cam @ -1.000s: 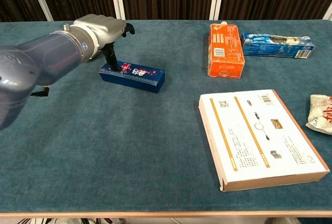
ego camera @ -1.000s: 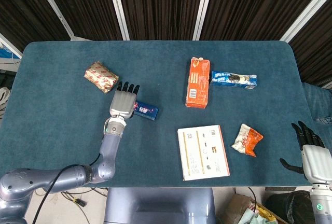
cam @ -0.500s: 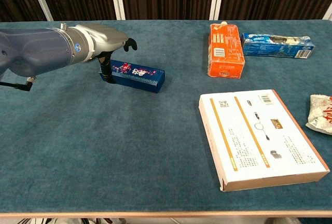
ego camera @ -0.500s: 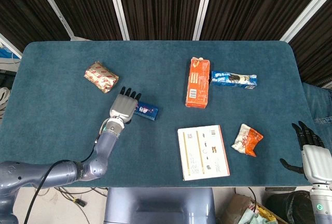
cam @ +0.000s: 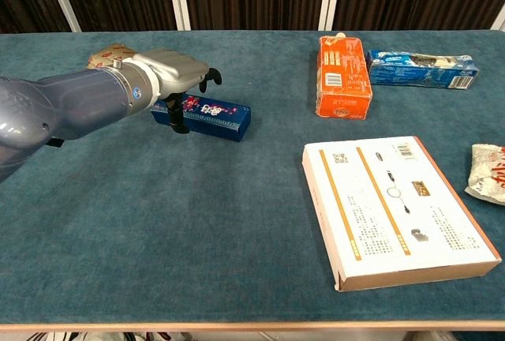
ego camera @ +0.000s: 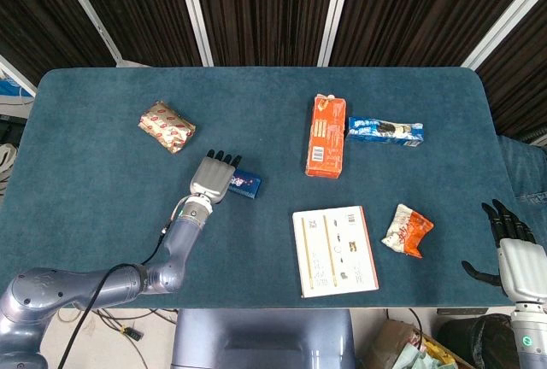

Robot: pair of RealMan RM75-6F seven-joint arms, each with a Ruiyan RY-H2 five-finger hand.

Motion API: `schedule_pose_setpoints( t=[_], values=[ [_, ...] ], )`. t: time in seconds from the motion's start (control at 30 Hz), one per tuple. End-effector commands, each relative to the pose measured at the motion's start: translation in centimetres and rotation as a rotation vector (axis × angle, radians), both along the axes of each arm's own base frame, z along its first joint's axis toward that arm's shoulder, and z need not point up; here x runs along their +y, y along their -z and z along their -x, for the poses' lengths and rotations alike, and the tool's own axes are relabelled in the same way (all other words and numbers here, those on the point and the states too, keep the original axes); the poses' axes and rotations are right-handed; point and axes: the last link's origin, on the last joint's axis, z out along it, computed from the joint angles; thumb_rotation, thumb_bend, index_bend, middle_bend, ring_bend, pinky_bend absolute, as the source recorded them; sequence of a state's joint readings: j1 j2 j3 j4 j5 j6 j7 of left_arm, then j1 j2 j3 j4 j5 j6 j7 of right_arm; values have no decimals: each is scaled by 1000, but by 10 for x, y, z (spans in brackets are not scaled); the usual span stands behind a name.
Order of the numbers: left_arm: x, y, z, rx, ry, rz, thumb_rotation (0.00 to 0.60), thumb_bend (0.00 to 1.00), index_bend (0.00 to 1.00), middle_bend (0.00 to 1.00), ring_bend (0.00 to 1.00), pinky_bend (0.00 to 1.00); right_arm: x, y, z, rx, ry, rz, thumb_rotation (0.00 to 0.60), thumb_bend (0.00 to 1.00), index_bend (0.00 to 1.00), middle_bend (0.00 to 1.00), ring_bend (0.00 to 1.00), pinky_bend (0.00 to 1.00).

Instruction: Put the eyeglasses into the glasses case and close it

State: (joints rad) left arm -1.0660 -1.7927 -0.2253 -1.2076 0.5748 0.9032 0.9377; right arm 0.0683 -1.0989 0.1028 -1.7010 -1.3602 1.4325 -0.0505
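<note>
Left hand [cam: 175, 73] on the blue box [cam: 211, 117]
Fingers curl over the glossy slim carton's end; right hand [ego camera: 515, 258] spread off the felt table's [ego camera: 102, 198] right edge.

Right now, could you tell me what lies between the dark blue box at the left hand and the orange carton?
Nothing: in the head view only bare blue table cloth separates the dark blue box from the orange carton; the chest view agrees.

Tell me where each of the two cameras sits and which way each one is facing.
Head view: high above, looking steeply down on the whole table; shows the left hand and arm, and the right hand at the right edge.
Chest view: low at the near edge, looking across; shows only the left hand and forearm.
Both share the left hand over the dark blue box, orange carton and white box.
</note>
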Motion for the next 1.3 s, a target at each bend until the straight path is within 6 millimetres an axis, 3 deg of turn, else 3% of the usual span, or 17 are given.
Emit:
schedule_pose_setpoints(
  t=[0.03,0.3,1.3],
  values=[
    [0,3,1,6,0,-1,600,223,115,225,137,176,0,0,0,0,-1,-1,600,241,66,52,107,161],
    [0,6,0,1,12,-16,600,258,133,285,199,231,0,0,0,-1,-1,-2,600,242,65,52,107,161],
    [3,6,6,5,2,-48,600,316,168,347,233,259,0,0,0,-1,3,-5,600,242,69,52,107,161]
  ],
)
